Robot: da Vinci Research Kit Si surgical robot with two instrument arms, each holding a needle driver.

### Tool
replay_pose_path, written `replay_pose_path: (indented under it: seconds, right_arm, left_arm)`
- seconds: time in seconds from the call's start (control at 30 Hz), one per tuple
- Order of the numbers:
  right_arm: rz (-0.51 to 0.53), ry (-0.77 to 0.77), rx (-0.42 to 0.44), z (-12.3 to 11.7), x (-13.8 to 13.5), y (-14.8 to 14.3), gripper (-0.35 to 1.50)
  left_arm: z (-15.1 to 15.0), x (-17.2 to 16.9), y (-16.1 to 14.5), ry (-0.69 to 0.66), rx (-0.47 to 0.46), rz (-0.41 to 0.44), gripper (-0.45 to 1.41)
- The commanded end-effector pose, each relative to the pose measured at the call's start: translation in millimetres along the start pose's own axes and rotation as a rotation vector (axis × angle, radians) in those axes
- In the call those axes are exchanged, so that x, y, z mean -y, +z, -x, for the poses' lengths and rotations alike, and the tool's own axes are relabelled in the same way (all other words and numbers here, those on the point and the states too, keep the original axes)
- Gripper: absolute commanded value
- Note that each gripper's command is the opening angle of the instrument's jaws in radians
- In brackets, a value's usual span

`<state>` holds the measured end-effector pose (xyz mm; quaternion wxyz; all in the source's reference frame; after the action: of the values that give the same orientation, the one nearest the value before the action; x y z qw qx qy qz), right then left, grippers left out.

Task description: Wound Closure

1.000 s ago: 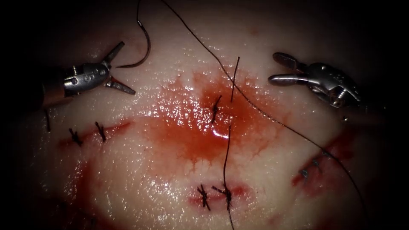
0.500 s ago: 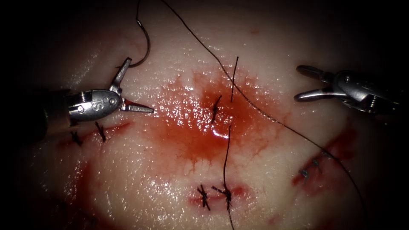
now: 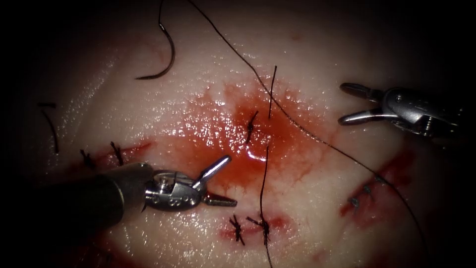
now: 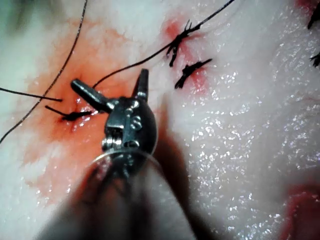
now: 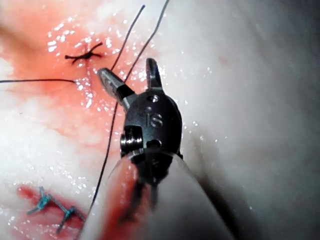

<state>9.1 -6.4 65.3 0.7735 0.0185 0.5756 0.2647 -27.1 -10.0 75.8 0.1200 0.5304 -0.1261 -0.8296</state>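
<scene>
- Left tool (image 3: 225, 181), jaws spread and empty, has swung down from beside the needle (image 3: 166, 52) to hover over the red fluid (image 3: 223, 149), near the lower knots (image 3: 250, 226).
- Right tool (image 3: 349, 104), jaws spread and empty, hangs right of the wound.
- The needle lies free on the tissue (image 3: 307, 188), upper left, not in it; its thread (image 3: 297, 126) trails across to the right.
- Judged a pause between stitches; a further stitch calls for a needle pickup.
</scene>
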Motion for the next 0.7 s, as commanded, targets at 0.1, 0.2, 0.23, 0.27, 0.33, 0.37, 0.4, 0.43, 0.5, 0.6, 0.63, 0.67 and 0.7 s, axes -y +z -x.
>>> replay_pose_path:
  seconds: [0.1,0.2,0.23,0.27,0.33,0.37,0.4,0.43,0.5,0.6,0.63,0.67,0.7]
  right_arm:
    - [0.001,-0.005,-0.004,0.4,0.2,0.9,1.4]
    - [0.003,-0.004,-0.007,0.4,0.2,1.0,1.41]
    - [0.004,-0.004,-0.007,0.4,0.2,1.0,1.41]
    - [0.004,-0.004,-0.006,0.4,0.2,1.0,1.41]
    - [0.006,-0.004,-0.009,0.5,0.2,1.1,1.41]
    - [0.006,-0.004,-0.009,0.5,0.2,1.1,1.41]
    - [0.006,-0.004,-0.009,0.5,0.2,1.1,1.41]
    - [0.007,-0.005,-0.009,0.5,0.1,1.2,1.41]
    - [0.007,-0.005,-0.009,0.6,0.1,1.2,1.41]
    - [0.009,-0.007,-0.009,0.9,0.1,1.3,1.41]
    - [0.01,-0.008,-0.009,0.9,0.1,1.4,1.43]
    - [0.01,-0.009,-0.01,1.0,0.2,1.5,1.43]
    - [0.013,-0.011,-0.013,1.2,0.3,1.7,1.43]
  left_arm:
    - [0.2,-2.3,2.3,0.071,0.009,0.042,0.99]
    - [0.1,-3.6,2.8,0.099,0.013,0.081,0.99]
    - [0.1,-4.0,3.0,0.11,0.014,0.089,0.99]
    - [0.0,-4.4,3.1,0.114,0.016,0.094,0.99]
    - [-0.4,-5.3,3.4,0.131,0.015,0.103,0.96]
    - [-0.5,-5.7,3.5,0.135,0.016,0.109,0.96]
    - [-0.7,-6.2,3.7,0.14,0.008,0.115,0.96]
    - [-1.0,-6.8,3.9,0.147,-0.002,0.128,0.96]
    - [-1.5,-7.6,4.2,0.157,-0.005,0.138,0.94]
    - [-2.2,-8.8,4.9,0.178,-0.028,0.151,0.94]
    - [-2.4,-9.1,5.2,0.171,-0.031,0.152,0.93]
    - [-2.6,-9.4,5.5,0.172,-0.035,0.154,0.93]
    - [-2.9,-9.9,5.9,0.175,-0.043,0.158,0.93]
